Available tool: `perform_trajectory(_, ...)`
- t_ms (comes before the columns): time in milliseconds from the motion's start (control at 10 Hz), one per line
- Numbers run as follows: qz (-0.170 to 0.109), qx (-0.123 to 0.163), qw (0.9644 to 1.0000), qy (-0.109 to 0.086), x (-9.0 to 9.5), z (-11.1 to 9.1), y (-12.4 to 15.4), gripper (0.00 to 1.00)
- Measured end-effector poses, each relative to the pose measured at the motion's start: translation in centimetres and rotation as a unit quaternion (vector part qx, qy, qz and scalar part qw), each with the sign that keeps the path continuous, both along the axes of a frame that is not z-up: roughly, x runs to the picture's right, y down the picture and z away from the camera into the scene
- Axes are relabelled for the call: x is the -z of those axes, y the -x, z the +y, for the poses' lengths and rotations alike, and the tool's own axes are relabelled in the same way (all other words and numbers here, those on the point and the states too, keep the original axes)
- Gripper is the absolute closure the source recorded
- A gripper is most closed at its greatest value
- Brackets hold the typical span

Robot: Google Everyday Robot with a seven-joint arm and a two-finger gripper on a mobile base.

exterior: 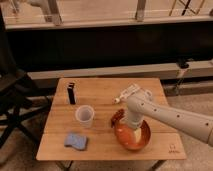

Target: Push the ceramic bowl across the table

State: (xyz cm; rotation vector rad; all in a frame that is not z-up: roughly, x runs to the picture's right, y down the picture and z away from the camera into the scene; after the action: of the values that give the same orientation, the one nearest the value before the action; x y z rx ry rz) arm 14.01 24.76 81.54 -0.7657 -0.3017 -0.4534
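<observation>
You are looking at one desk [100, 145], a light slatted wooden top, with six things sitting on it. One bowl [132, 135], orange-red and glossy, is sitting at the front right of the desk, near the front edge. One white translucent cup [84, 115] is standing upright left of the bowl, apart from it. One blue sponge [76, 141] is lying at the front left, near the front edge. One dark upright block [72, 93] is standing at the back left. One small reddish item [116, 116] is lying just beside the bowl's left rim; you cannot tell what it is. One white tube-like thing [131, 92] is lying toward the back right, partly covered by the arm.

One arm [175, 117], white, is reaching in from the right edge, where it is getting cut off. Its tool [131, 131] is pointing down into the bowl, and the wrist is hiding the fingers, so you cannot tell whether the tool is released or clenched. The arm is also covering the back part of the bowl's rim and much of its inside.

One dark chair [15, 100] is standing left of the desk, cut off by the left edge. The desk legs are barely showing at the bottom. Behind the desk a low dark wall [100, 47] is running across.
</observation>
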Motion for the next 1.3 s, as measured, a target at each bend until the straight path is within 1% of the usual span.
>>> perform_trajectory(1300, -0.026, 0.025, 0.9994, -0.002, -0.9, 0.0, 2.2, 0.2)
